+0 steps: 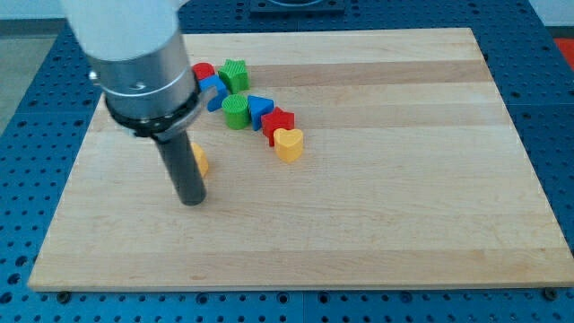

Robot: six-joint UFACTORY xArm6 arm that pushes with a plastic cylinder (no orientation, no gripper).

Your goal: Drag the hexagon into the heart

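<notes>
My tip (pixel 192 201) rests on the wooden board (pixel 359 224) at the view's left. Just behind the rod, to its right, a small part of an orange-yellow block (pixel 201 161) shows; its shape is mostly hidden, so I cannot confirm it is the hexagon. The yellow heart (pixel 289 143) lies near the board's middle, about 100 pixels to the right of my tip and a little higher. It touches a red block (pixel 278 123) above it.
A row of blocks runs from top left down to the heart: a red block (pixel 204 71), a green star-like block (pixel 235 74), a blue block (pixel 214 88), a green cylinder (pixel 236 111), a blue block (pixel 259 107).
</notes>
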